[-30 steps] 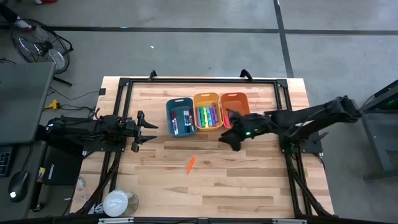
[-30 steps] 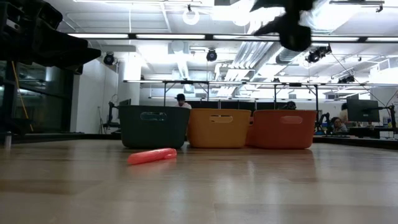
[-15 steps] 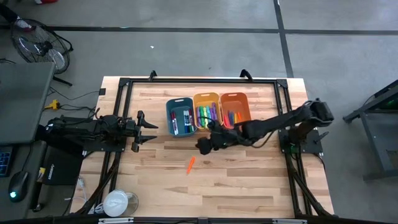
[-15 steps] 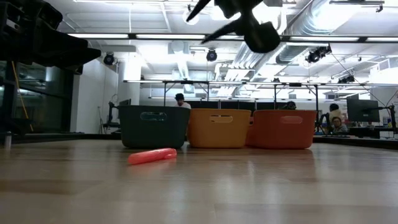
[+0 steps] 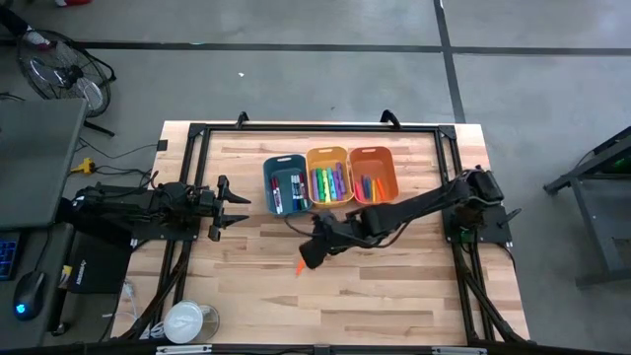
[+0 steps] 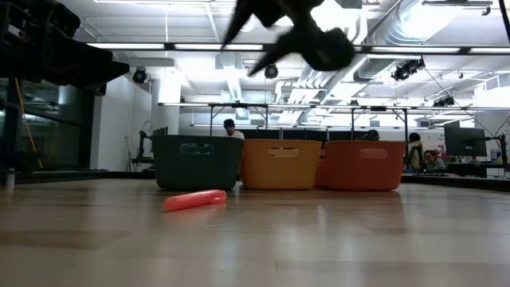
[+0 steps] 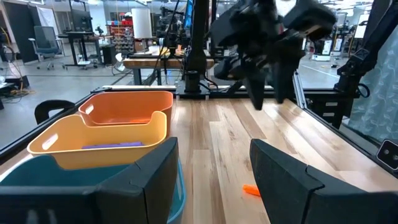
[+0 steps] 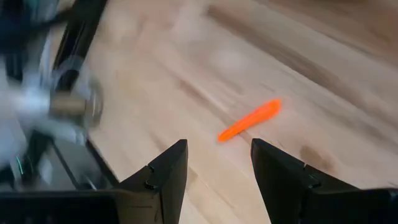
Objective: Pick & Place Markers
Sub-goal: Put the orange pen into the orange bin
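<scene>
One orange marker (image 5: 302, 261) lies alone on the bare table (image 5: 394, 286), just below centre in the high view, and the right hand (image 5: 312, 251) hangs directly above it, nearly covering it from overhead. From table height the marker (image 6: 194, 199) rests flat on the wood in front of the teal bin (image 6: 198, 162), while the right hand (image 6: 275, 32) sits high at the top of the frame, well clear of the table. Through the right wrist camera the marker (image 8: 250, 120) shows beyond and between the two dark fingers (image 8: 163, 174), which are spread apart with nothing in them. Empty and released, that hand.

Three bins stand side by side at upper centre of the high view: teal bin (image 5: 268, 168), yellow-orange bin (image 5: 327, 154), orange bin (image 5: 372, 153). The teal one holds a few dark and red markers (image 5: 286, 191). The yellow-orange one is packed with a colourful row of markers (image 5: 329, 183), too tight to count. The orange one shows a few more beside the arm, number unclear.

Over at the left edge of the table waits the left hand (image 5: 233, 209), its fingers spread and empty, well apart from the marker. Its wrist camera catches the orange marker (image 7: 250, 190) low between its fingers.
</scene>
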Tool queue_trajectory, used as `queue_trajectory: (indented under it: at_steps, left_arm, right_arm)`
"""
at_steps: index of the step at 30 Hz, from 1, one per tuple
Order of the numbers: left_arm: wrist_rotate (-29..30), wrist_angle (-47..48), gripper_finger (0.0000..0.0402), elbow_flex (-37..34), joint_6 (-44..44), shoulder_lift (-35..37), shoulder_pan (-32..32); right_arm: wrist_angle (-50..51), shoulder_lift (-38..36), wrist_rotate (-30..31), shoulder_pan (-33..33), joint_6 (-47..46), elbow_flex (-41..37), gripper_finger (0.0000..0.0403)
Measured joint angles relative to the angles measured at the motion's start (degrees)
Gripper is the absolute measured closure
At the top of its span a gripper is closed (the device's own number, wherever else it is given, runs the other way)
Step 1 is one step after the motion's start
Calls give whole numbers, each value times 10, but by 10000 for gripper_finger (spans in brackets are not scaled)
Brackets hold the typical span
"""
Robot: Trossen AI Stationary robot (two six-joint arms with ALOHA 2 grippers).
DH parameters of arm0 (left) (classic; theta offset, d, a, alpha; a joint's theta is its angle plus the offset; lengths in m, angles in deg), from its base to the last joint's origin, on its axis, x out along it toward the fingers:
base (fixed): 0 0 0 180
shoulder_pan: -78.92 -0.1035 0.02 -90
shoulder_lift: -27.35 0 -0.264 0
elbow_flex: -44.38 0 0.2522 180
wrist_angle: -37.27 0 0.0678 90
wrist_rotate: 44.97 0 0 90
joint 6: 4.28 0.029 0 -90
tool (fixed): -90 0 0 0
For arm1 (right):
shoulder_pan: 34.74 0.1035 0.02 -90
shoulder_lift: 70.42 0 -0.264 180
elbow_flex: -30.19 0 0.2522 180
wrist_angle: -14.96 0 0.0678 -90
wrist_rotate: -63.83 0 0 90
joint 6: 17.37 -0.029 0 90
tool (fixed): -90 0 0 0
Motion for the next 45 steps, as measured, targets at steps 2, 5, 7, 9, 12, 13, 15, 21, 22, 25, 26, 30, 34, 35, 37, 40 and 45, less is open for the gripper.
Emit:
queue_trajectory:
  at_steps: [2,5,7,9,12,13,15,21,22,25,26,30,34,35,37,40,45]
  left_arm:
    - [0,0,204,0,0,0,0]
    - [0,0,204,0,0,0,0]
    - [0,0,204,0,0,0,0]
    - [0,0,204,0,0,0,0]
    - [0,0,204,0,0,0,0]
    - [0,0,204,0,0,0,0]
    - [0,0,204,0,0,0,0]
    - [0,0,204,0,0,0,0]
    - [0,0,204,0,0,0,0]
    - [0,0,204,0,0,0,0]
    - [0,0,204,0,0,0,0]
    - [0,0,204,0,0,0,0]
    - [0,0,204,0,0,0,0]
    - [0,0,204,0,0,0,0]
    - [0,0,204,0,0,0,0]
    - [0,0,204,0,0,0,0]
    - [0,0,204,0,0,0,0]
  right_arm:
    - [17,7,-24,-2,104,26,236]
    - [47,25,-72,-1,322,69,236]
    - [66,39,-86,0,447,94,236]
    - [66,51,-112,2,603,115,236]
    - [62,71,-162,1,826,141,236]
    - [59,81,-174,-1,882,150,236]
    - [60,99,-185,-5,954,166,236]
    - [71,156,-210,-21,1060,219,236]
    - [74,166,-220,-24,1076,225,236]
    - [86,190,-251,-28,1117,241,236]
    - [91,194,-261,-28,1134,243,236]
    - [115,207,-272,-27,1203,242,236]
    - [123,216,-269,-32,1234,241,236]
    - [125,219,-264,-32,1240,241,236]
    - [123,228,-247,-32,1257,241,236]
    - [126,241,-232,-32,1286,241,236]
    - [127,262,-185,-36,1317,241,236]
